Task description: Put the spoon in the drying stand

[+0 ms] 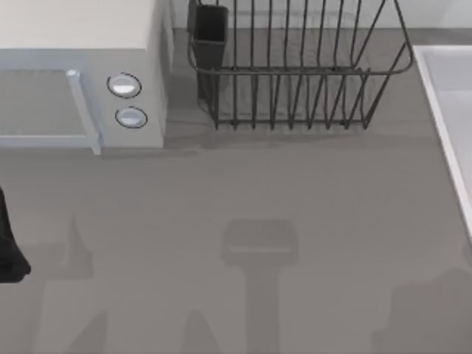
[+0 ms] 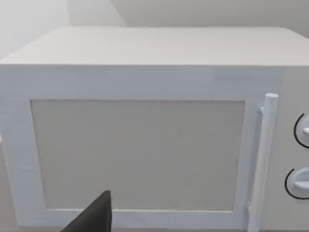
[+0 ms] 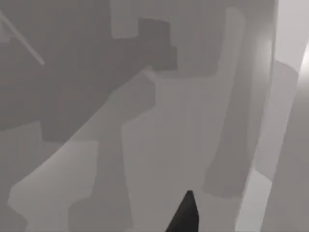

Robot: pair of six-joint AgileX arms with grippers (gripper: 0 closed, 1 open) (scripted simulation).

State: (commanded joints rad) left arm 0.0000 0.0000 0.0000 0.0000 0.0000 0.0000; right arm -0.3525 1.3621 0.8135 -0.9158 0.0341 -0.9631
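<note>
Our drying stand sits at the bench's far edge, right of the white box. We cannot tell either hand's state; the left arm waits at the left edge.

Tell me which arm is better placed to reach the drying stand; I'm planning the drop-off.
Probably right: the drying stand sits right of centre, while the left arm is at the table's far left edge, facing the white box.
</note>
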